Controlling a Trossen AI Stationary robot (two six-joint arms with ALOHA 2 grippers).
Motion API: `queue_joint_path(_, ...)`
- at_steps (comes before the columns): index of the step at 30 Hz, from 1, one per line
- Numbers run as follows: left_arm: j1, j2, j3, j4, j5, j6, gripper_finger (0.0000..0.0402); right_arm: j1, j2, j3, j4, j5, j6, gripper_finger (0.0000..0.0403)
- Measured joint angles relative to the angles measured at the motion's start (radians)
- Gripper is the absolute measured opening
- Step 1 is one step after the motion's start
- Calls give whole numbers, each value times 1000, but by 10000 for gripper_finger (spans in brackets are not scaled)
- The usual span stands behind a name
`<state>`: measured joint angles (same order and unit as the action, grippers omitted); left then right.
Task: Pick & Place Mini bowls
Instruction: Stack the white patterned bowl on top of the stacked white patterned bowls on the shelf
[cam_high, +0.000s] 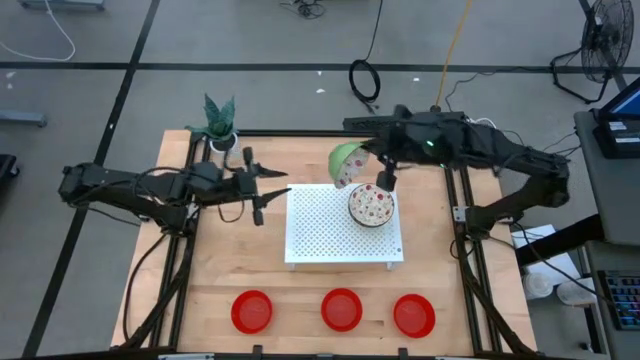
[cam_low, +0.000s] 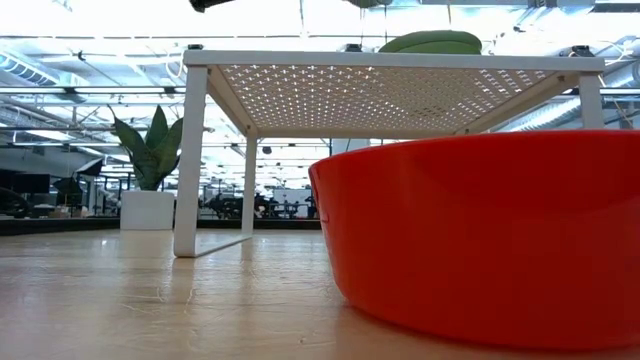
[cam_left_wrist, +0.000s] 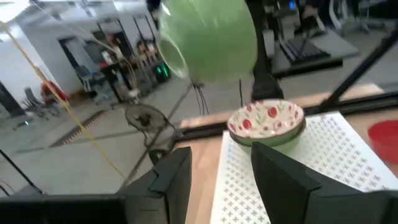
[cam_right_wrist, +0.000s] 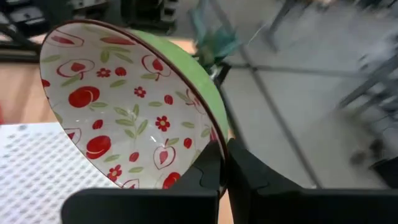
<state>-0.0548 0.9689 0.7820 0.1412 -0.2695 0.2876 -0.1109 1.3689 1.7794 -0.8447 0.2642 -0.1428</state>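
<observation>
Above, round glossy green-backed bowl (cam_high: 345, 163) tilted, perforated board (cam_high: 330, 235)

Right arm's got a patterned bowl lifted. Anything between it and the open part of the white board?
Nothing visible. The right gripper holds the tilted bowl above the perforated board. Another patterned bowl fills the board's right rear corner; the rest is bare. The left gripper hovers off its left edge.

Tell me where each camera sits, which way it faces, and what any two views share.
High: overhead, looking down; both arms, held bowl, perforated board.
Low: table height, facing a red bowl; left gripper's tip at top edge.
Left wrist: behind left gripper, facing patterned bowl.
Right wrist: behind right gripper, clamping the held bowl.
Shared: held bowl, both wrists.
</observation>
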Motion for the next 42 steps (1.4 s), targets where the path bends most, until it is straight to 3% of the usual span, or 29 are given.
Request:
queue_joint_path(4, 10, -32, -70, 104, -1, 28, 171, -42, 134, 179, -247, -66, 28, 0)
queue_joint_path(11, 39, -25, -79, 100, -1, 20, 170, -111, 330, 472, -626, -299, 123, 0)
queue_joint_path(14, 46, -24, -79, 78, -1, 17, 170, -134, 386, 513, -738, -411, 145, 0)
queue_joint_path(19, 50, -24, -79, 63, -1, 3, 170, -165, 402, 506, -722, -597, 186, 0)
queue_joint_path(37, 50, -24, -79, 15, -1, -79, 170, -169, 401, 505, -727, -645, 282, 0)
queue_joint_path(42, 48, -25, -79, -13, 7, -88, 170, -128, 374, 503, -726, -520, 259, 0)
